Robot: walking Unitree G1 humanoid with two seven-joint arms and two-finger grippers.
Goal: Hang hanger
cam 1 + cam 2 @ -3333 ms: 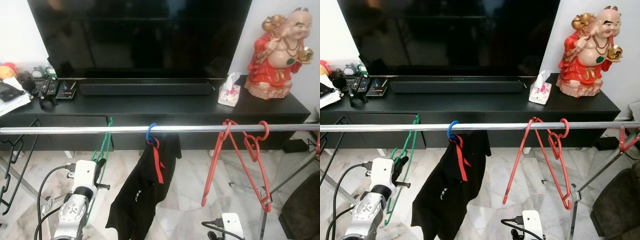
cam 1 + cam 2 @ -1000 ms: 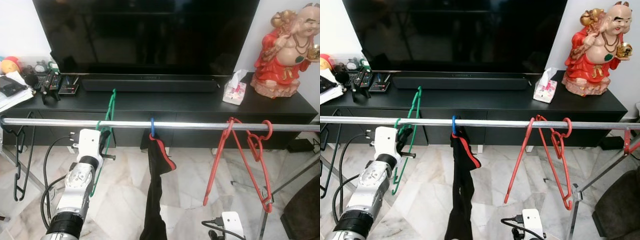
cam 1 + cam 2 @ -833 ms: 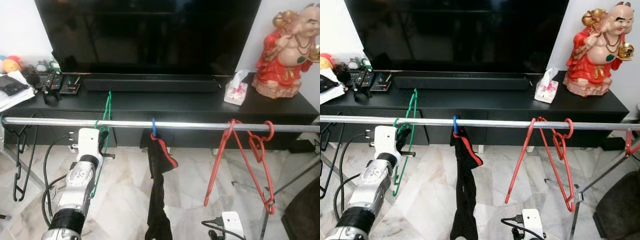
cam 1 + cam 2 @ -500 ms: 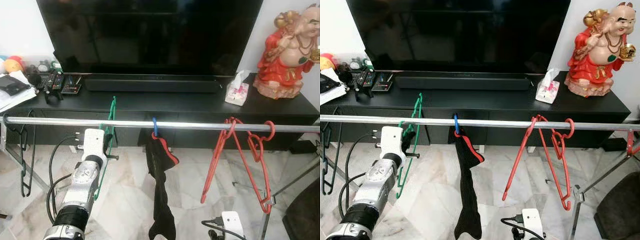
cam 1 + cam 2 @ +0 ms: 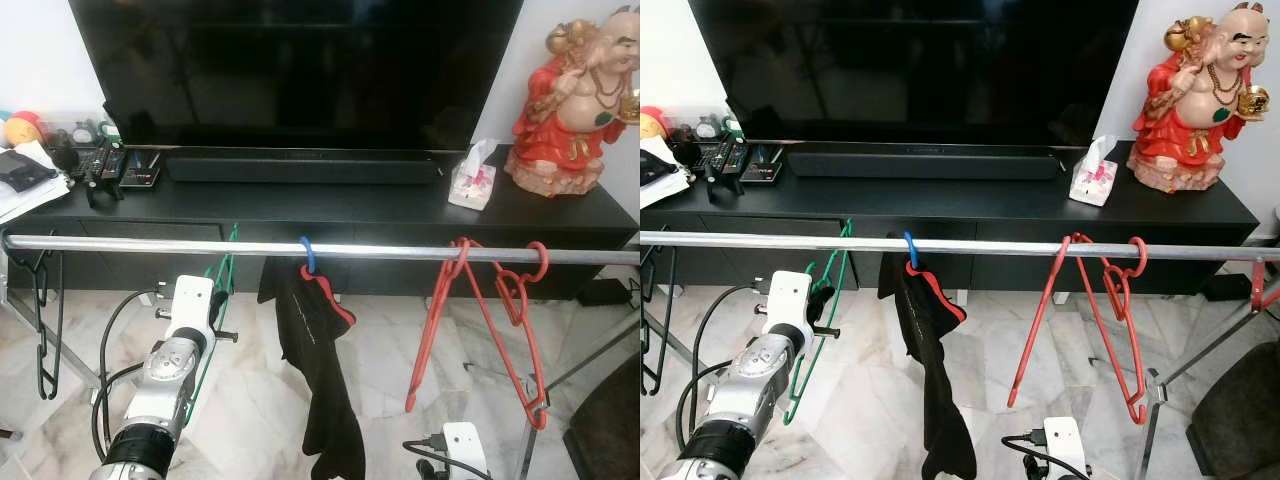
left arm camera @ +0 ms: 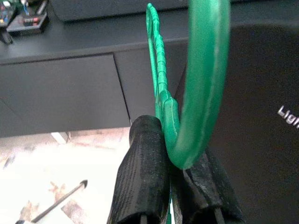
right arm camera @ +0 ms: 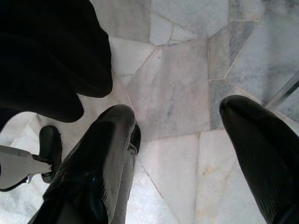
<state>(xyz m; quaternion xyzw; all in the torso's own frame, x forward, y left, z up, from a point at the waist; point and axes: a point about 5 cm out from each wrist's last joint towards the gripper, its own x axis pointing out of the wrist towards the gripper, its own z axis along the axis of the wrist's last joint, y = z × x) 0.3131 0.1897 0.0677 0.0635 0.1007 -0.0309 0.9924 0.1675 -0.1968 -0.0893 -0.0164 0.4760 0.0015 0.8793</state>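
Observation:
A green hanger is pinched in my left gripper, which is shut on its lower neck just below the silver rail. The left wrist view shows the black fingers clamped on the green hanger. Its hook tip stands at rail height, just left of a blue hanger carrying a black garment; I cannot tell if the hook rests on the rail. My right gripper hangs low and open over the marble floor.
Two red hangers hang on the rail's right part and a black hanger at its far left. Behind the rail is a black TV console with a television, a tissue box, a red statue and remotes.
My left gripper has moved a little to the right, keeping the green hanger's hook near rail height. The black garment has swung and turned.

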